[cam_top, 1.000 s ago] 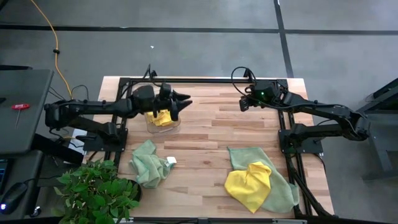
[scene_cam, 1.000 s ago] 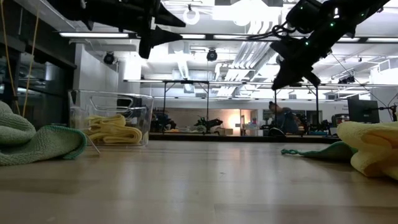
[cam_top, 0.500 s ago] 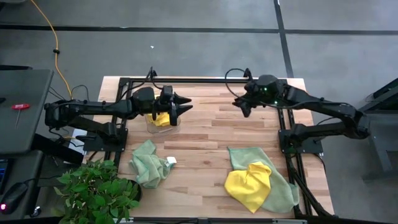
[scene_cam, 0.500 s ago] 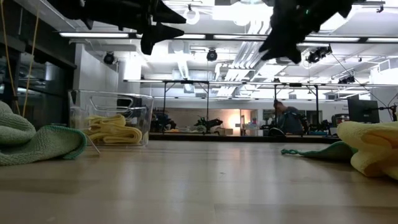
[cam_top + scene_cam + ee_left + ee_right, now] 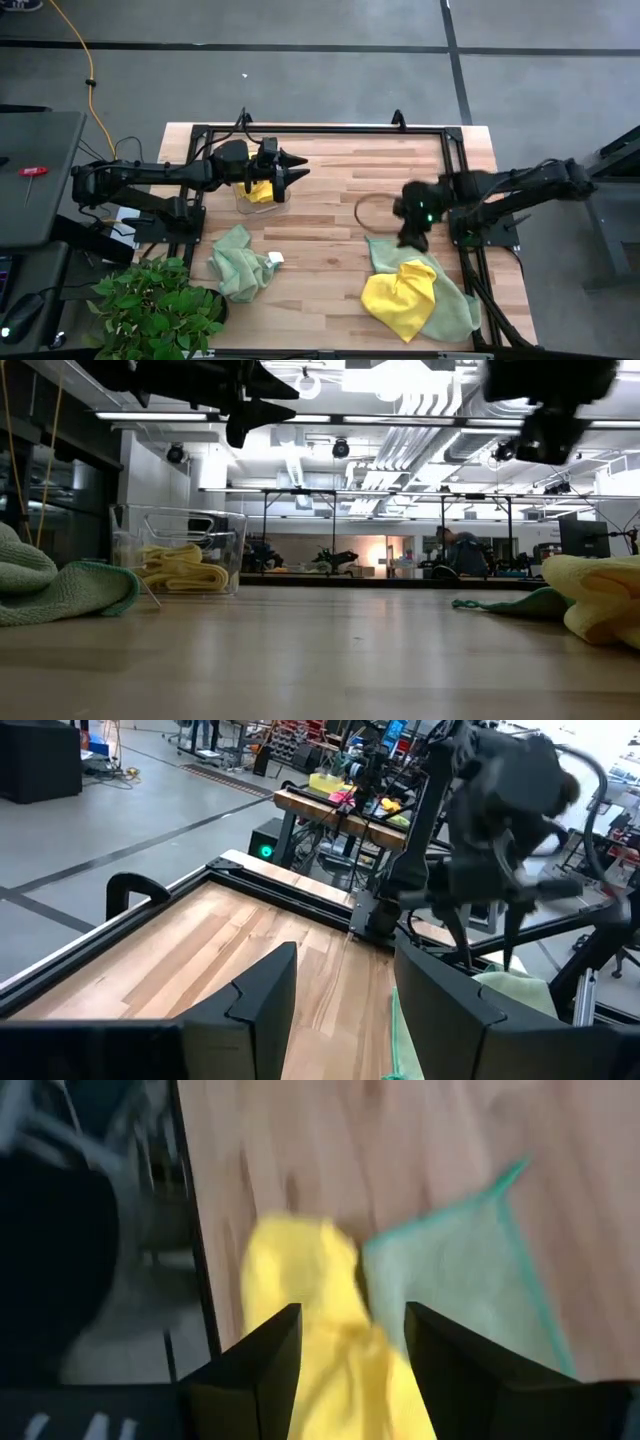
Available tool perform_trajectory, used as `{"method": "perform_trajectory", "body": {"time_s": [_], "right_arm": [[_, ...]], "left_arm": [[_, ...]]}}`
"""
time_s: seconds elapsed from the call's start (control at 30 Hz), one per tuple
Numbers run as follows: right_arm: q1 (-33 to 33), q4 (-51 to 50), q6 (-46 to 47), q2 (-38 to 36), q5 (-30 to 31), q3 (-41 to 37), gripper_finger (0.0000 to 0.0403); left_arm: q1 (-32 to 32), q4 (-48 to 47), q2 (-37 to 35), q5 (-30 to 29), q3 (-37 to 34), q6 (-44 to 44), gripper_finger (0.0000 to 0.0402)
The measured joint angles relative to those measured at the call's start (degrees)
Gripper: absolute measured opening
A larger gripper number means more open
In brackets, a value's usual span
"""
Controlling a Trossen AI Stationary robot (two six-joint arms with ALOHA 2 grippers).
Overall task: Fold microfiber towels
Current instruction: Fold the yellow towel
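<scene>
The right gripper (image 5: 412,235) hangs in the air with its fingers apart and nothing in them, just above the far edge of a heap on the right side of the wooden table (image 5: 330,210). That heap is a crumpled yellow towel (image 5: 400,293) lying on top of a spread-out pale green towel (image 5: 455,305). The right wrist view looks down on both, with a thin corner of the green one sticking out flat on the wood. These cloths look soft, thin and very light, so they will flop, bunch up and slide on the smooth wood if pushed. I think the best place to take hold is a corner or edge, pinching only one layer so the cloth below does not come along. The yellow one on top should likely be lifted first. On the left, the left gripper (image 5: 296,166) waits above a clear box (image 5: 262,195), fingers apart and empty. Folded yellow towels (image 5: 180,568) sit in that box. Another green towel (image 5: 238,263) lies bunched up near the left front, beside a leafy plant (image 5: 155,305).
</scene>
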Motion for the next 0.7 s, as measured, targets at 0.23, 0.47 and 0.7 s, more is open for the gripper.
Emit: {"method": "perform_trajectory", "body": {"time_s": [0.23,0.47,0.7], "right_arm": [[7.7,0.1,1.9,0.0,3.5,-6.2,0.017],[11.0,3.8,3.1,0.0,2.9,-11.6,0.017],[13.5,7.1,3.9,0.0,2.9,-14.6,0.017]], "left_arm": [[0.0,0.0,0.0,-0.1,0.0,0.0,0.0159],[0.0,-0.2,0.0,-0.1,0.0,0.0,0.0159],[0.0,-1.8,0.0,-0.1,0.0,0.0,0.0159]]}}
